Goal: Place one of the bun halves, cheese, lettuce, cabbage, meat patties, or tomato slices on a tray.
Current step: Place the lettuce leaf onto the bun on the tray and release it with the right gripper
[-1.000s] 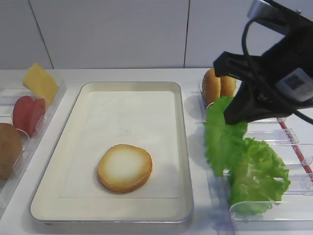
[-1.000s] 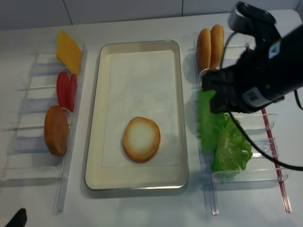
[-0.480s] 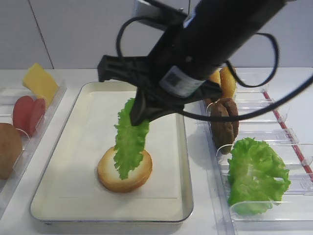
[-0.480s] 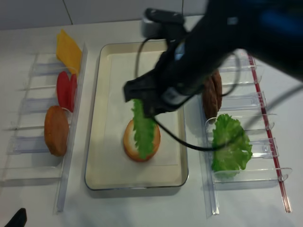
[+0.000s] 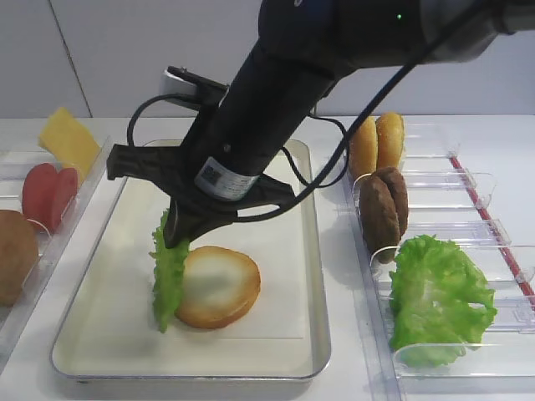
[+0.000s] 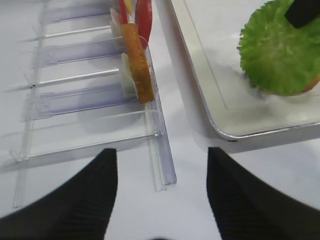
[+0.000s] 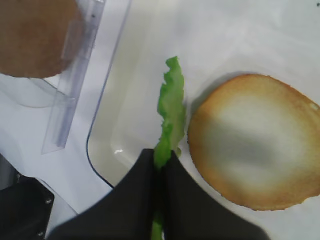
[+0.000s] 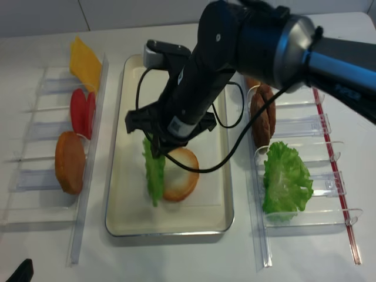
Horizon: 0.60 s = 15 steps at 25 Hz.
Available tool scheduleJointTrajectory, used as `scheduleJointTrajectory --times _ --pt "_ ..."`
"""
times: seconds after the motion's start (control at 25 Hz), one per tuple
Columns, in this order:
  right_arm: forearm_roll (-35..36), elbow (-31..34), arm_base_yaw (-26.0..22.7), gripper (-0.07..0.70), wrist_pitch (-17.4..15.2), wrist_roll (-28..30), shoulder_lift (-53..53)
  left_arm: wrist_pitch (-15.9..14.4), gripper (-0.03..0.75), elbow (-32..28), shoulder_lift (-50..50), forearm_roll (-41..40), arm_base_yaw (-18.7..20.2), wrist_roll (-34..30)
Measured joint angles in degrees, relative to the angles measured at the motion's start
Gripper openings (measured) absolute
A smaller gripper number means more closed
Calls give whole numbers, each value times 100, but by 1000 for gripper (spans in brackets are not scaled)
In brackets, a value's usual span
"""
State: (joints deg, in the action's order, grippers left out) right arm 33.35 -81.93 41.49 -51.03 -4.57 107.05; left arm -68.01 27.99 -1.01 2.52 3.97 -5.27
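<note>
Green lettuce (image 5: 170,276) hangs edge-on from my right gripper (image 5: 177,240), which is clenched on the leaf's upper edge. From the right wrist view I see the two black fingers (image 7: 172,200) pressed together with the thin green edge (image 7: 169,116) running out between them. The leaf dangles over the tray (image 5: 311,276), just left of the bun half (image 5: 216,286) that lies pale face up on the white paper liner. In the high views the leaf's lower end reaches down beside the bun's left edge; I cannot tell whether it touches the bun or the liner. In the left wrist view the leaf (image 6: 280,52) shows its broad frilly face, with the bun's rim peeking out under it.

My right arm (image 8: 247,47) reaches across from the right side of the counter (image 8: 176,258), over the tray's middle.

On the left, clear plastic racks (image 8: 35,170) hold the cheese (image 8: 84,61) at the far end, the tomato slices (image 8: 82,111) next, and another bun half (image 8: 70,161) nearest me, all standing on edge. On the right racks I see two more bun halves (image 5: 374,144) upright at the far end, the meat patties (image 5: 381,209) just in front of them, and a big ruffled bunch of leaves (image 5: 438,292) in the near slots.

My left gripper (image 6: 160,195) shows in its own wrist view, hovering over the counter beside the left racks, its two dark fingers well apart with nothing between them.
</note>
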Motion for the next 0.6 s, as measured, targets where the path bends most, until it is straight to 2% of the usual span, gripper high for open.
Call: scheduleJointTrajectory --times 0.28,0.6 --pt "-1159 -9 0 57 -207 -567 49 0 388 0 0 0 0 0" --pt "-1606 -9 0 57 -328 -787 49 0 388 0 0 0 0 0"
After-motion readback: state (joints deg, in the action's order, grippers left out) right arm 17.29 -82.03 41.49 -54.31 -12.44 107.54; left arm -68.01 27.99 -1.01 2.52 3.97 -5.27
